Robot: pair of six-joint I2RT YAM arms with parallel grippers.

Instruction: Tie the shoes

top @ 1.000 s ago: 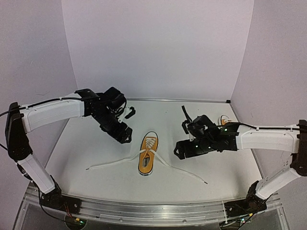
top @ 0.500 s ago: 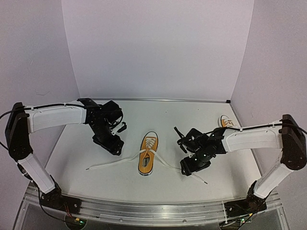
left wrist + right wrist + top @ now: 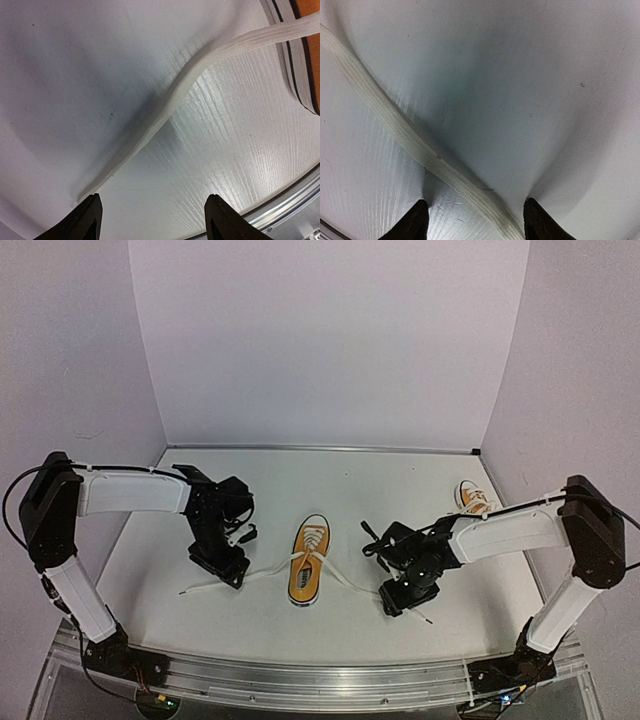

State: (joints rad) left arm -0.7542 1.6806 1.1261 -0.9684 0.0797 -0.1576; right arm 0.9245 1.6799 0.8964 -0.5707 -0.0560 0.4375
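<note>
An orange-yellow sneaker (image 3: 310,560) with white sole lies mid-table, its white laces untied and spread out to both sides. My left gripper (image 3: 222,567) is open, tips above the table near the left lace (image 3: 215,583); in the left wrist view the lace (image 3: 165,107) runs diagonally just beyond the open gripper (image 3: 151,220). My right gripper (image 3: 395,598) is open, low over the right lace (image 3: 418,612); in the right wrist view that lace (image 3: 410,142) passes between the fingertips (image 3: 475,222). A second sneaker (image 3: 472,497) lies at the far right.
White walls close the back and sides. The metal rail (image 3: 320,680) runs along the near table edge; it also shows in the left wrist view (image 3: 290,202). The first sneaker's sole edge (image 3: 295,55) sits at the top right of the left wrist view.
Both arms have come down and forward. The left gripper moved toward the left lace, the right gripper dropped from beside the shoe onto the right lace. The shoe has not moved.
</note>
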